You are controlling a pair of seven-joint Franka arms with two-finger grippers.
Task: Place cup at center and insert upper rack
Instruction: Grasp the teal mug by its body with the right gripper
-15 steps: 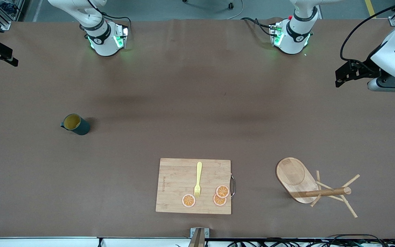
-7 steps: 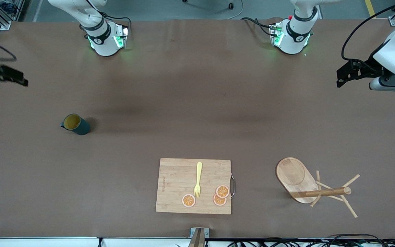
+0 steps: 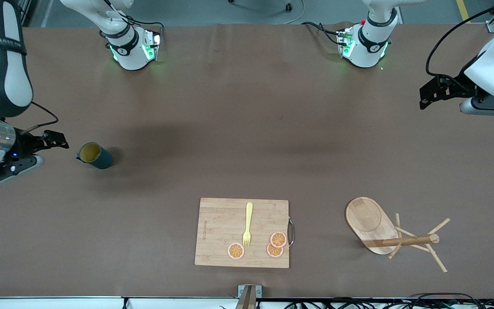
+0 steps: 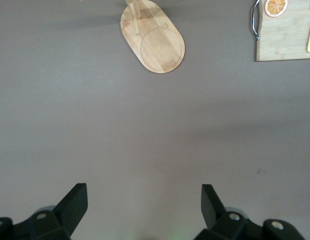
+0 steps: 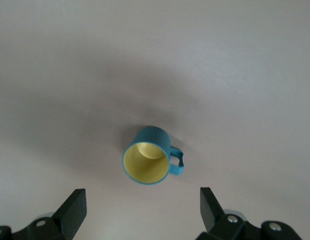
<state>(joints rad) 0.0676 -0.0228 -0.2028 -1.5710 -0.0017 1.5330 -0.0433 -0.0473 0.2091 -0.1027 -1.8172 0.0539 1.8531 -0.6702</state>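
Observation:
The cup (image 3: pixel 94 155), dark teal with a yellow inside, stands upright toward the right arm's end of the table. It also shows in the right wrist view (image 5: pixel 149 156), its handle to one side. My right gripper (image 3: pixel 60 141) is open and empty over the table just beside the cup, short of it (image 5: pixel 142 210). The upper rack (image 3: pixel 371 223), a wooden mug tree, stands upright near the left arm's end, its post (image 3: pixel 405 240) pointing up. Its oval base shows in the left wrist view (image 4: pixel 155 37). My left gripper (image 3: pixel 423 98) is open and empty (image 4: pixel 143 205), above bare table.
A bamboo cutting board (image 3: pixel 221 227) lies near the front edge at mid-table. It carries a yellow fork (image 3: pixel 248 224) and three orange slices (image 3: pixel 275 244). Its corner shows in the left wrist view (image 4: pixel 287 35). The arm bases (image 3: pixel 131 47) stand along the table's back edge.
My right arm has swung in from the table's end and brought its open gripper down beside the cup. My left gripper has barely shifted. Cup, rack and board have not moved.

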